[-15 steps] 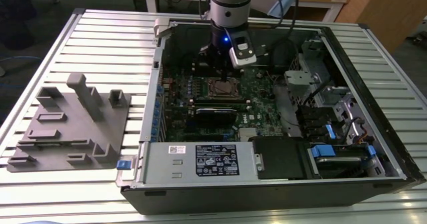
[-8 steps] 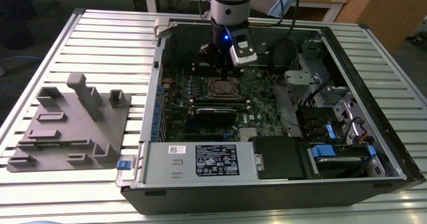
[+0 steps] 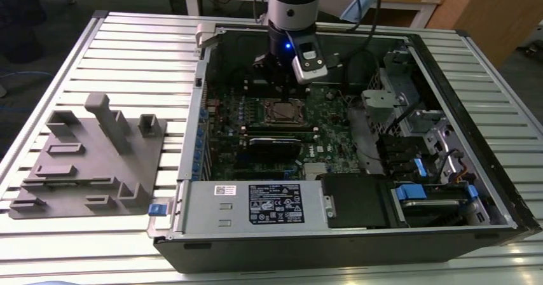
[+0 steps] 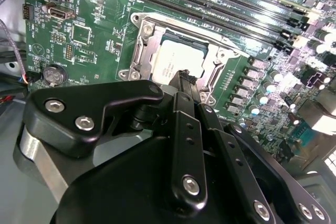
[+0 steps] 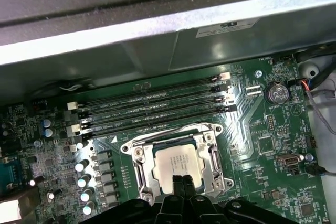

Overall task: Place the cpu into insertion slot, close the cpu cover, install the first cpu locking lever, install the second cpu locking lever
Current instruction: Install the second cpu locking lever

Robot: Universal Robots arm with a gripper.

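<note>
Sitting in the insertion slot [image 5: 178, 169] at mid-board, the cpu [image 5: 177, 167] presents a dull silver-grey square face with faint, unreadable print. The cpu cover [image 4: 210, 72], a thin metal frame, lies closed around it. Gripper [image 5: 182, 183] hovers at the chip's edge, its fingertips drawn narrow together, holding nothing. Surroundings: green motherboard [image 5: 273, 145], four long memory slots [image 5: 152, 109], a coin battery [image 5: 277, 94], capacitors [image 5: 86, 182], open computer case [image 3: 475, 132], grey fixture tray [image 3: 85, 164] on the table. White label on the power supply [image 3: 276, 203], not legible.
</note>
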